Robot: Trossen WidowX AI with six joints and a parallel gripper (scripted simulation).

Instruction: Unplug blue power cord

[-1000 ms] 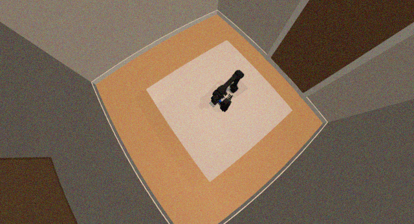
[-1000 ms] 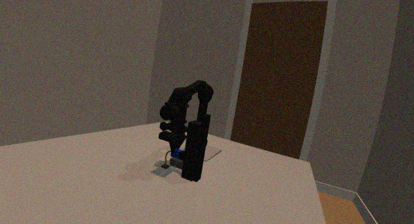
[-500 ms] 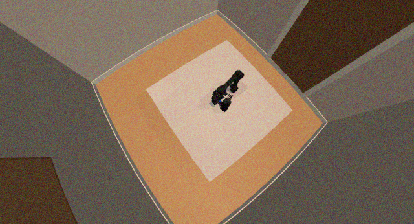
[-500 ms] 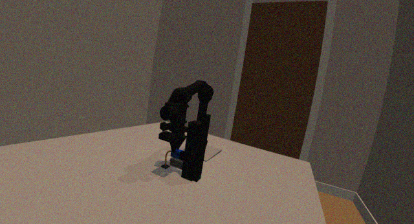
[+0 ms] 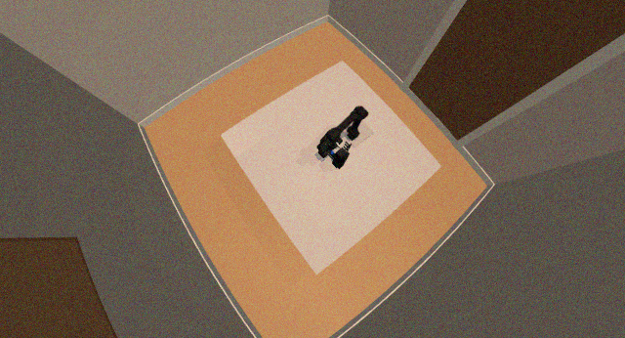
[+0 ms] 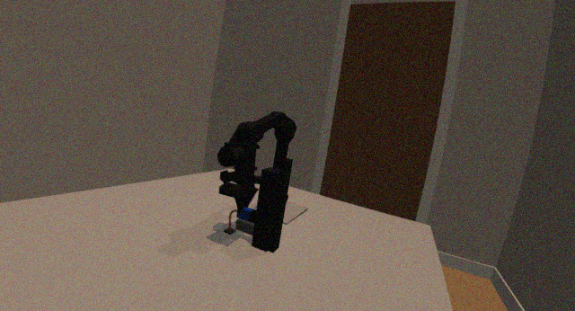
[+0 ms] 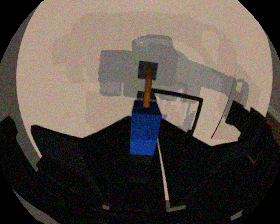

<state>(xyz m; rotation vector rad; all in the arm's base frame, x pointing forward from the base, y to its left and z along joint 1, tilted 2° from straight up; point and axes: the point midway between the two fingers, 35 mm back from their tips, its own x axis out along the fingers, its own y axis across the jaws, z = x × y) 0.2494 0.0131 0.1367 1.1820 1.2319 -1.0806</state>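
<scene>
One blue plug (image 7: pixel 145 133) sits at the centre of your wrist view, and your gripper (image 7: pixel 147 163) has its dark fingers clenched on it from either side. From the plug's upper end a short brown cord (image 7: pixel 147 91) runs up the frame to a small dark block (image 7: pixel 148 70) that rests on the pale desk (image 7: pixel 71 30).

In the exterior view you see one black arm (image 6: pixel 252 140) arched over, its gripper (image 6: pixel 243 203) pointing down at the plug (image 6: pixel 244 214) near frame centre. One tall black column (image 6: pixel 270 208) stands just right of the plug and hides part of the strip (image 6: pixel 225 236). One brown door (image 6: pixel 386 104) fills the upper right.
</scene>
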